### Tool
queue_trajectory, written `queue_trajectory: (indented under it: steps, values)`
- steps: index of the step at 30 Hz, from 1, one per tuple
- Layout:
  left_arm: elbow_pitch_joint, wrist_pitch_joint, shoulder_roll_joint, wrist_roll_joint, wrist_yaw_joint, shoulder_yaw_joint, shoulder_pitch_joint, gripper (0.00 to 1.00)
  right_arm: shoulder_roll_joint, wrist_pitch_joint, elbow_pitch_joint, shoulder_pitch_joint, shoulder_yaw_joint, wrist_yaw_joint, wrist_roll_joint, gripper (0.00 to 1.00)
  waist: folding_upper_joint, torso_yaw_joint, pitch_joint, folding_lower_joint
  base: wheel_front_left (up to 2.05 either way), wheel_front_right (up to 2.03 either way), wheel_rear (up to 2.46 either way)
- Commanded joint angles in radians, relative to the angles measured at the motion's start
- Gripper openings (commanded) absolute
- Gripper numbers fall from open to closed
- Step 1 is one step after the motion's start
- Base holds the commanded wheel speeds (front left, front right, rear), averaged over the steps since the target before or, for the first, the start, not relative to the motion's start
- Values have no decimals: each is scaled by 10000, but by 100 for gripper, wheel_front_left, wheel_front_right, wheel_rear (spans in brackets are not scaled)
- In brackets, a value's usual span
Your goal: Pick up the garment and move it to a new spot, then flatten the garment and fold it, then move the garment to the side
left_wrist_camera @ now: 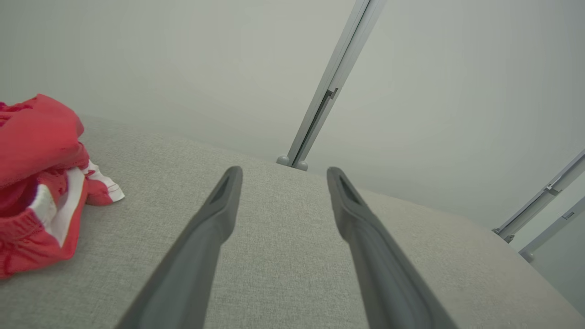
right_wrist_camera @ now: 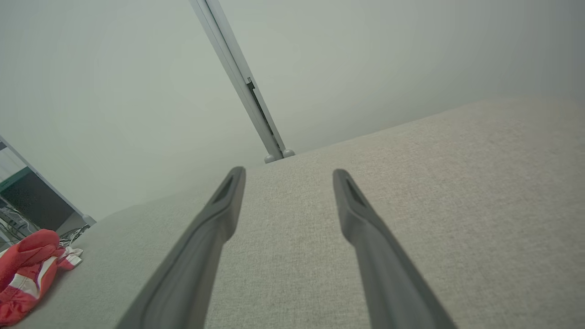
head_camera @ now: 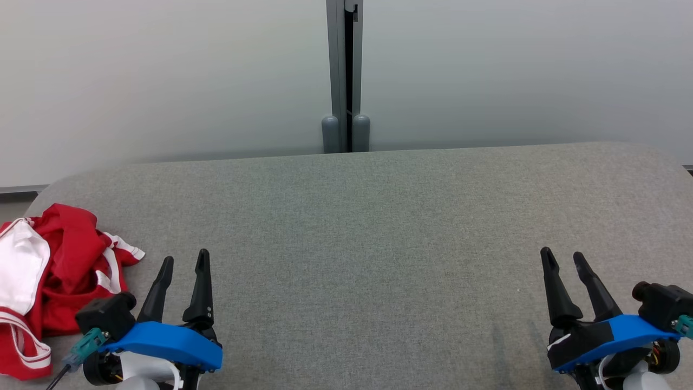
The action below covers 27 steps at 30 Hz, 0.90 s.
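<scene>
A crumpled red garment [head_camera: 65, 271] with white stripes and a white panel lies in a heap at the near left corner of the grey fabric table [head_camera: 368, 227]. My left gripper [head_camera: 185, 259] hovers open just to the right of it, fingers empty and apart from the cloth. In the left wrist view the garment [left_wrist_camera: 36, 183] sits left of the open left gripper [left_wrist_camera: 283, 172]. My right gripper [head_camera: 563, 255] stands open and empty at the near right, far from the heap. The right wrist view shows the garment [right_wrist_camera: 27, 269] at the far lower left, beyond the right gripper [right_wrist_camera: 288, 172].
Pale wall panels stand behind the table, split by a grey vertical post [head_camera: 344, 76] with two rounded feet at the back edge. The table's corners are rounded. Cables and dark furniture [right_wrist_camera: 27, 214] show past the table's left end.
</scene>
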State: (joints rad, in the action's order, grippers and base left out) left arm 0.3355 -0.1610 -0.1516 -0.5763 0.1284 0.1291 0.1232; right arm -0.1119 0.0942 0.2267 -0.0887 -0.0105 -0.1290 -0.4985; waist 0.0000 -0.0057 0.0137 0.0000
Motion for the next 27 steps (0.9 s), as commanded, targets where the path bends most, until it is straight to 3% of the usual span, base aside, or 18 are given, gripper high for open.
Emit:
queue_trajectory:
  steps: [1,27]
  values:
    - [-1,-114,-83,289,-32,33,236,100,-8,79,-67,-77,-54,-19,313,100,0,4,8,0,0,0,0]
    - [1219,-705,-142,2277,-205,329,467,100,213,247,179,64,-130,-24,2476,100,0,-13,37,0,0,0,0]
